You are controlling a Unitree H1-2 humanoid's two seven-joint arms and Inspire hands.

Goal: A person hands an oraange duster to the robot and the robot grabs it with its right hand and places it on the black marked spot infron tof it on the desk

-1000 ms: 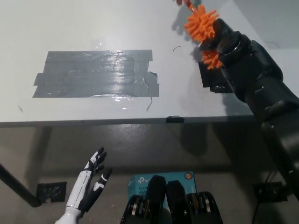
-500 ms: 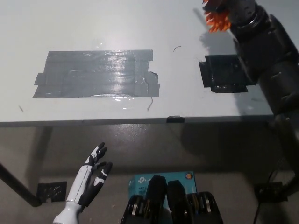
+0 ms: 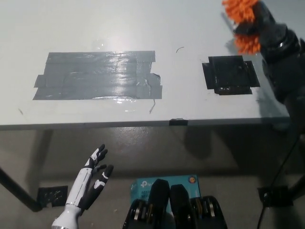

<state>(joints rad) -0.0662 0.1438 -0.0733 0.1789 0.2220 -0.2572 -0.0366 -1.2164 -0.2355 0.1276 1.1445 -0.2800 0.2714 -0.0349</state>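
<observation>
One orange duster [image 3: 242,19] sits clutched in the black right hand [image 3: 267,29] at the desk's [image 3: 143,28] two o'clock corner, just beyond the black marked spot [image 3: 230,75]. The main risk, I judge, is a release off the square, since the spot lies toward six o'clock of the hand. The white left hand [image 3: 90,179] rests spread at seven o'clock.

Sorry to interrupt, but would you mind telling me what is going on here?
The robot's black right hand holds an orange duster above the far right of the white desk, just beyond the small black marked spot. The duster is not yet on the spot. The white left hand rests open below the desk edge.
</observation>
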